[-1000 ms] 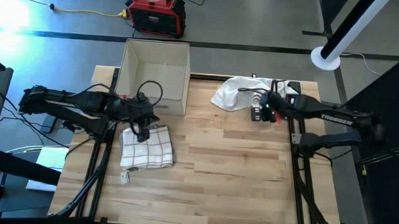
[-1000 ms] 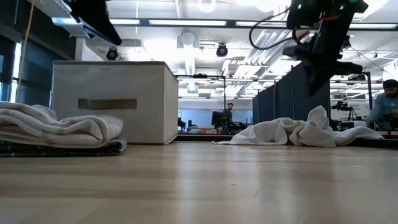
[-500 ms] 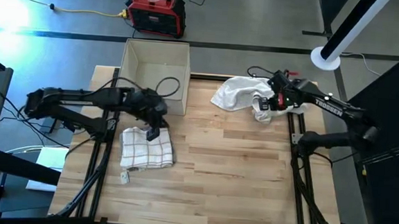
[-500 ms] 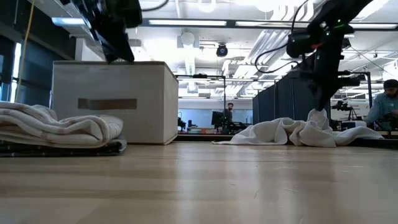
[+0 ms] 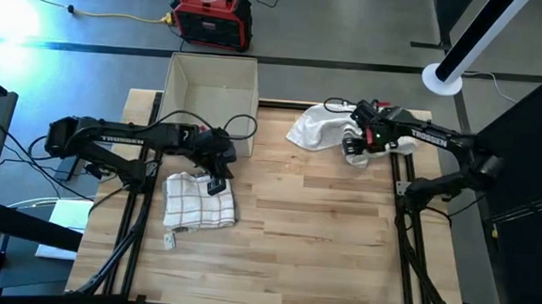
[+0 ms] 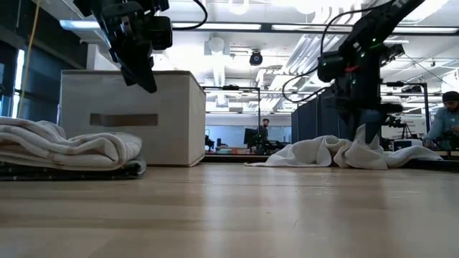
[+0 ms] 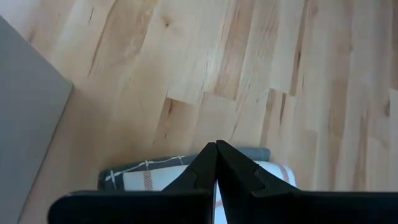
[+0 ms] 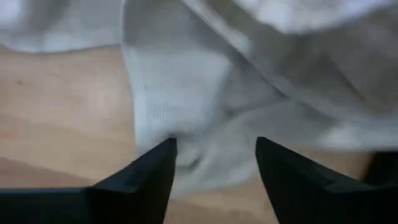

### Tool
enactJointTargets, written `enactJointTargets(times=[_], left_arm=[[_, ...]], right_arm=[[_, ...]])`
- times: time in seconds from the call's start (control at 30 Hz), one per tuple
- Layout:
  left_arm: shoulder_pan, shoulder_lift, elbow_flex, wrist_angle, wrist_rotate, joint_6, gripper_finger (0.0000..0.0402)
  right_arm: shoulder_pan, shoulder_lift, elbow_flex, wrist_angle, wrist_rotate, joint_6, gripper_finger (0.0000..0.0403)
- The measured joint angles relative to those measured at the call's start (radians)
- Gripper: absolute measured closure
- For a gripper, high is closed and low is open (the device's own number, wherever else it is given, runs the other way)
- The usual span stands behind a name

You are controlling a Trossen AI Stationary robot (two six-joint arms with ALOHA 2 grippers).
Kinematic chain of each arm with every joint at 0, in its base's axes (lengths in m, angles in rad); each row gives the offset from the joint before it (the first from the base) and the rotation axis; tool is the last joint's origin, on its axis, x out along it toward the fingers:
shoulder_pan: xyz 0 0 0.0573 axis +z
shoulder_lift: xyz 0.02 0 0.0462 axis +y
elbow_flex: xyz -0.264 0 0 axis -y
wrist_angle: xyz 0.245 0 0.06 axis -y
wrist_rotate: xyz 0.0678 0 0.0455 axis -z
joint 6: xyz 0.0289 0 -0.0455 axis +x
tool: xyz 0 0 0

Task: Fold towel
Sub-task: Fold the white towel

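left: checked towel (image 5: 199,202) lies folded on the table (image 5: 322,249) in front of the box (image 5: 211,90). i read it as finished. my left gripper (image 5: 218,178) hangs above that towel's far right corner, fingers pressed together, carrying nothing; the left wrist view shows the tips meeting over the towel's edge and bare wood beyond.

right: white towel (image 5: 318,127) sits crumpled at the table's far edge, unfolded. my right gripper (image 5: 357,146) is down at the middle of its near side, fingers spread wide with a fold of cloth (image 8: 186,130) between them, not pinched.

step in hand, my judgement: picking up the second towel. the next move calls for closing on that fold, then drawing the cloth onto open wood toward mid-table to spread it flat. left arm should cross to take the other corner.
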Motion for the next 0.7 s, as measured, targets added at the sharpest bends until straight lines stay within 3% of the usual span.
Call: enactJointTargets(times=[0.1, 0.2, 0.27, 0.37, 0.43, 0.47, 0.7], left_arm=[[0.0, 0.0, 0.0, 0.0, -0.001, 0.003, 0.0401], [-0.004, 0.0, 0.0, 0.0, -0.006, 0.002, 0.0401], [-0.01, 0.0, 0.0, 0.0, -0.019, 0.002, 0.0401], [-0.027, 0.0, 0.0, 0.0, -0.041, 0.002, 0.0402], [-0.042, 0.0, 0.0, -0.002, -0.064, 0.002, 0.0402], [-0.05, 0.0, 0.0, -0.005, -0.076, 0.003, 0.0402], [-0.08, 0.0, 0.0, -0.006, -0.083, 0.096, 0.0402]], right_arm=[[-0.004, 0.075, 0.0, 0.047, -0.017, 0.011, 0.0167], [-0.008, 0.151, 0.0, 0.05, -0.034, -0.003, 0.0174], [-0.002, 0.188, 0.0, 0.05, -0.053, -0.02, 0.0207], [0.026, 0.202, 0.002, 0.06, -0.089, -0.019, 0.0306], [0.062, 0.179, 0.001, 0.059, -0.12, -0.007, 0.0373], [0.087, 0.16, 0.005, 0.055, -0.135, 0.008, 0.0383], [0.321, -0.065, 0.128, -0.067, -0.187, 0.191, 0.0383]])
